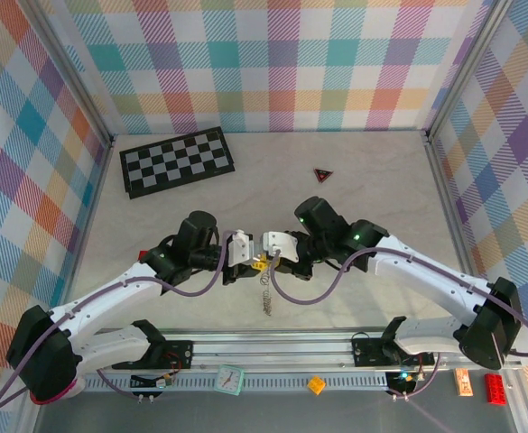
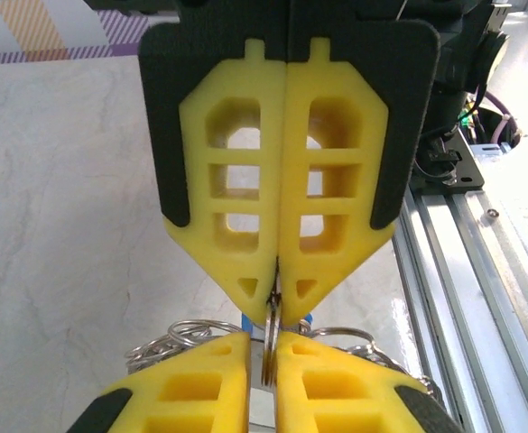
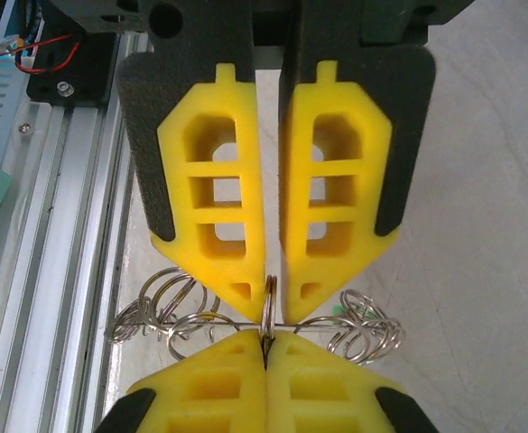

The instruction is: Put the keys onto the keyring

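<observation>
Left gripper (image 2: 264,345) is closing on the keyring (image 2: 271,323) edge-on with its jaws nearly closed. We see the right gripper (image 3: 264,341) clamped tight on the same keyring from the opposite side, over the bench (image 1: 381,180) near its front rail (image 1: 336,341). Wire loops (image 3: 363,334) fan out sideways.

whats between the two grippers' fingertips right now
The keyring, seen edge-on: the left gripper is closing on it from one side and the right gripper pinches it from the other. Both wrist views show it, with its wire loops fanning out to either side.
</observation>
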`<state>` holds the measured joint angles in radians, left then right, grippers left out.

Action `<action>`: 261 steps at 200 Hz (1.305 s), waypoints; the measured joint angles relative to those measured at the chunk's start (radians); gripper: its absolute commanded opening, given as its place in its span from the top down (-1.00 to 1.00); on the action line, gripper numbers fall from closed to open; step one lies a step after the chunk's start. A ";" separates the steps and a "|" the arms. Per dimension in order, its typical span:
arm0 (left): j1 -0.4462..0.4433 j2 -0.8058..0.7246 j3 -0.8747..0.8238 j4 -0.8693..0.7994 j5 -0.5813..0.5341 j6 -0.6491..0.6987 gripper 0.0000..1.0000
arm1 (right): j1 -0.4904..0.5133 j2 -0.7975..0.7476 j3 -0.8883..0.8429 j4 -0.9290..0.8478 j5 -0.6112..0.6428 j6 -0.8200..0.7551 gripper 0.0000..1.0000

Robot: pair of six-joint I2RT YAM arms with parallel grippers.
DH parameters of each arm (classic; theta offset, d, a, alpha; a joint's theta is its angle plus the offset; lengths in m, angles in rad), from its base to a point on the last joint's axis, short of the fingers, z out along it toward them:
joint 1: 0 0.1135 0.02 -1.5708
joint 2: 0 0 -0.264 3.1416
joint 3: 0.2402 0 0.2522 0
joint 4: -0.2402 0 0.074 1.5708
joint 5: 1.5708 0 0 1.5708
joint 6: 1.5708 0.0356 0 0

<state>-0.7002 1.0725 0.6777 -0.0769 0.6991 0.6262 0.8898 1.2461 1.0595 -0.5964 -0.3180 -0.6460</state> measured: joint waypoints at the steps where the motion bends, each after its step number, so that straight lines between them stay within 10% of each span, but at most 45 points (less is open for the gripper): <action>1: 0.000 0.000 0.000 0.000 0.000 0.000 0.86 | 0.000 0.001 0.001 0.000 0.000 0.000 1.00; 45: 0.000 0.000 0.000 -0.006 0.010 0.006 1.00 | -0.006 -0.017 -0.025 0.043 -0.009 0.042 0.56; 108: 0.000 -0.014 -0.049 0.084 0.015 -0.042 1.00 | -0.082 -0.128 -0.182 0.174 -0.077 0.163 0.47; 261: 0.000 -0.024 -0.077 0.140 0.015 -0.065 1.00 | -0.098 -0.114 -0.199 0.212 -0.118 0.189 0.98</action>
<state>-0.6998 1.0485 0.6006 0.0628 0.7143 0.5613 0.7918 1.1324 0.8604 -0.3840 -0.4358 -0.4572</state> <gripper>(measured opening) 0.043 0.049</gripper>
